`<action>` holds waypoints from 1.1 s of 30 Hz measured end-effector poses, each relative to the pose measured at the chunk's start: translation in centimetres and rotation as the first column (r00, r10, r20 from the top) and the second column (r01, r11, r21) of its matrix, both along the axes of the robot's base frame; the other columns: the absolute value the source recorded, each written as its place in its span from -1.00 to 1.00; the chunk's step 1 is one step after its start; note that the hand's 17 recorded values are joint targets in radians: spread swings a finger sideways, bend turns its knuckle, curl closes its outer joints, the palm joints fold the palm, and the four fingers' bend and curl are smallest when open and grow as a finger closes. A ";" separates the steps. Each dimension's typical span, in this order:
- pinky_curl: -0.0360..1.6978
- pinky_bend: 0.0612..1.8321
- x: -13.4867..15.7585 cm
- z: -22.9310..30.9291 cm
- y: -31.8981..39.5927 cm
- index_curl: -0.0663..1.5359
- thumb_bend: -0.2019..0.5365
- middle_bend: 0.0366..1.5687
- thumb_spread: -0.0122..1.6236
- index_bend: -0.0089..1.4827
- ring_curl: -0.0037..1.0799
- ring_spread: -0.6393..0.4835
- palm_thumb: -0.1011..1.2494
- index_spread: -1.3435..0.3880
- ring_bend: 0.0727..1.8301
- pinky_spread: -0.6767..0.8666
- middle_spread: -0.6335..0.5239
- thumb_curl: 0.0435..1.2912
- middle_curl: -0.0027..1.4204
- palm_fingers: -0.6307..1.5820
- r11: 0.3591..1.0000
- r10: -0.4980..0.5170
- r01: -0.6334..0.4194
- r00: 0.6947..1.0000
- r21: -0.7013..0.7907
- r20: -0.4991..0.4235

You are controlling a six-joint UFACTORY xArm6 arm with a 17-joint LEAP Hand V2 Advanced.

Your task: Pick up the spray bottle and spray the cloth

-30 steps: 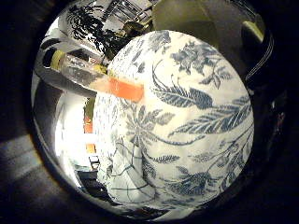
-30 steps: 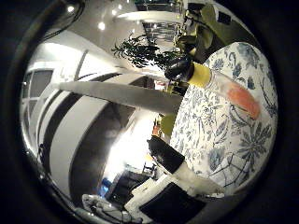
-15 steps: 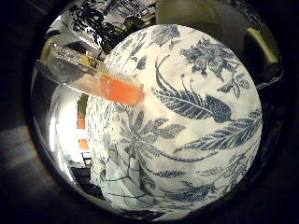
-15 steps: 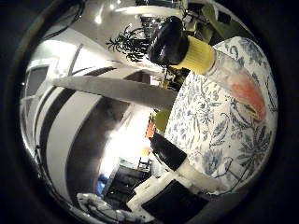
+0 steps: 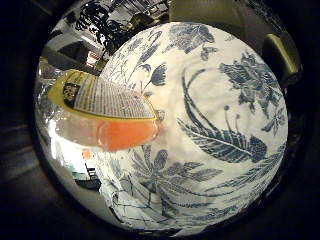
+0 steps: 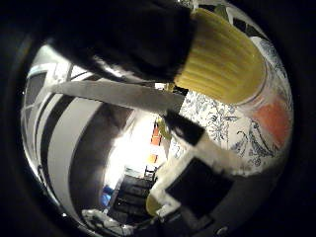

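The spray bottle (image 5: 100, 115) stands on a table covered with a blue and white floral tablecloth (image 5: 225, 110). It is clear, with orange liquid in its lower part and a printed label, and fills much of the right little finger side palm view, close to the palm. The right thumb side palm view shows its yellow collar (image 6: 222, 59) and black spray head (image 6: 128, 39) very near. My hand (image 6: 197, 173) shows there as a black and white finger reaching fairly straight toward the bottle's neck, not curled round it. A white checked cloth (image 5: 128, 200) lies at the table's edge.
Beyond the table's edge the room drops away, with a pale beam (image 6: 109, 94) and bright floor far off. Dark furniture (image 5: 100, 15) stands past the table's far side. A yellowish object (image 5: 285, 55) sits at the table's rim.
The palm has closed in on the bottle: it has grown from a small shape to filling much of each view. The finger now lies nearer the bottle's neck.
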State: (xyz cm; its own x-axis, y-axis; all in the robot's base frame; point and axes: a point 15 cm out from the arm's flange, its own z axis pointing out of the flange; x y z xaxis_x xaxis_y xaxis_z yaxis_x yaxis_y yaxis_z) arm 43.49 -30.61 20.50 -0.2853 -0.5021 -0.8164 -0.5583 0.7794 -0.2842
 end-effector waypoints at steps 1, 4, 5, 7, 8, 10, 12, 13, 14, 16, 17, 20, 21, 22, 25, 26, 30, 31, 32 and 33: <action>-0.61 -0.26 0.6 -0.1 0.5 -0.44 -0.49 -0.10 0.32 -0.60 -0.29 -0.21 0.12 0.22 -0.09 -0.22 -0.21 -0.54 -0.25 0.62 1.000 0.012 -0.012 1.000 0.009 -0.003; -0.50 -0.02 2.4 0.1 1.3 -0.27 -0.47 0.15 0.31 -0.24 -0.16 -0.24 0.30 0.19 0.08 -0.51 -0.22 -0.49 -0.15 0.80 0.998 0.048 -0.048 0.999 0.029 0.003; -0.46 0.04 2.6 0.0 1.8 -0.21 -0.47 0.22 0.29 -0.08 -0.12 -0.21 0.38 0.21 0.16 -0.53 -0.20 -0.46 -0.13 0.83 0.997 0.058 -0.058 0.998 0.047 0.001; -0.41 0.14 3.0 0.2 3.0 -0.13 -0.45 0.31 0.29 0.14 -0.07 -0.20 0.48 0.25 0.23 -0.51 -0.18 -0.42 -0.11 0.85 0.992 0.086 -0.086 0.996 0.088 0.006; -0.38 0.19 3.2 0.5 3.7 -0.11 -0.46 0.37 0.29 0.22 -0.05 -0.19 0.51 0.27 0.27 -0.50 -0.17 -0.40 -0.09 0.82 0.988 0.105 -0.106 0.994 0.110 0.014; -0.32 0.28 3.5 1.3 5.1 -0.07 -0.47 0.46 0.30 0.33 -0.01 -0.17 0.58 0.30 0.36 -0.47 -0.16 -0.36 -0.07 0.77 0.979 0.141 -0.143 0.990 0.147 0.030; -0.27 0.33 3.5 1.9 5.9 -0.06 -0.47 0.51 0.30 0.40 0.02 -0.17 0.63 0.32 0.42 -0.44 -0.14 -0.32 -0.07 0.74 0.972 0.167 -0.171 0.985 0.160 0.034; -0.25 0.34 3.6 2.3 6.4 -0.06 -0.48 0.54 0.30 0.43 0.03 -0.16 0.65 0.33 0.44 -0.43 -0.13 -0.30 -0.07 0.73 0.968 0.183 -0.187 0.982 0.165 0.039; -0.22 0.36 3.6 2.7 7.0 -0.06 -0.48 0.57 0.30 0.46 0.04 -0.16 0.67 0.34 0.47 -0.41 -0.12 -0.28 -0.07 0.71 0.963 0.204 -0.207 0.978 0.171 0.040; -0.19 0.37 3.6 3.9 8.1 -0.06 -0.48 0.59 0.29 0.49 0.05 -0.15 0.68 0.34 0.49 -0.40 -0.11 -0.25 -0.07 0.70 0.951 0.259 -0.261 0.965 0.165 0.037; -0.16 0.38 3.5 4.4 8.5 -0.06 -0.48 0.61 0.28 0.51 0.06 -0.14 0.69 0.35 0.51 -0.38 -0.10 -0.23 -0.08 0.69 0.945 0.286 -0.286 0.958 0.158 0.025; -0.10 0.37 2.2 5.6 9.0 -0.07 -0.49 0.64 0.28 0.54 0.06 -0.14 0.69 0.36 0.53 -0.36 -0.09 -0.19 -0.09 0.68 0.917 0.388 -0.377 0.920 0.133 -0.066; -0.08 0.36 1.6 6.1 8.9 -0.07 -0.49 0.65 0.28 0.55 0.06 -0.15 0.69 0.36 0.53 -0.35 -0.09 -0.18 -0.10 0.67 0.903 0.425 -0.413 0.898 0.113 -0.114; -0.06 0.35 1.0 6.8 8.6 -0.08 -0.49 0.65 0.28 0.55 0.06 -0.15 0.68 0.36 0.54 -0.35 -0.09 -0.17 -0.10 0.67 0.889 0.457 -0.448 0.875 0.093 -0.161; -0.01 0.33 -0.7 10.0 8.3 -0.09 -0.49 0.67 0.28 0.57 0.06 -0.14 0.68 0.36 0.55 -0.35 -0.09 -0.15 -0.12 0.67 0.821 0.551 -0.570 0.776 0.033 -0.307; 0.01 0.32 -1.3 11.1 8.4 -0.09 -0.49 0.67 0.28 0.57 0.06 -0.14 0.68 0.36 0.56 -0.35 -0.09 -0.14 -0.12 0.67 0.796 0.574 -0.605 0.741 0.024 -0.349; 0.06 0.29 -3.5 13.8 10.1 -0.10 -0.49 0.68 0.28 0.58 0.05 -0.13 0.67 0.37 0.56 -0.35 -0.09 -0.12 -0.14 0.67 0.699 0.629 -0.715 0.606 0.015 -0.487; 0.08 0.28 -4.0 14.3 10.5 -0.11 -0.49 0.68 0.29 0.58 0.05 -0.13 0.67 0.36 0.56 -0.35 -0.09 -0.12 -0.14 0.67 0.679 0.633 -0.734 0.579 0.011 -0.514; 0.09 0.27 -4.5 14.8 10.7 -0.11 -0.49 0.69 0.29 0.59 0.05 -0.13 0.67 0.36 0.56 -0.35 -0.09 -0.12 -0.14 0.67 0.661 0.630 -0.750 0.555 0.000 -0.544; 0.10 0.26 -5.0 15.5 11.2 -0.11 -0.49 0.69 0.30 0.59 0.05 -0.13 0.66 0.36 0.56 -0.35 -0.09 -0.11 -0.15 0.67 0.637 0.623 -0.770 0.527 -0.016 -0.578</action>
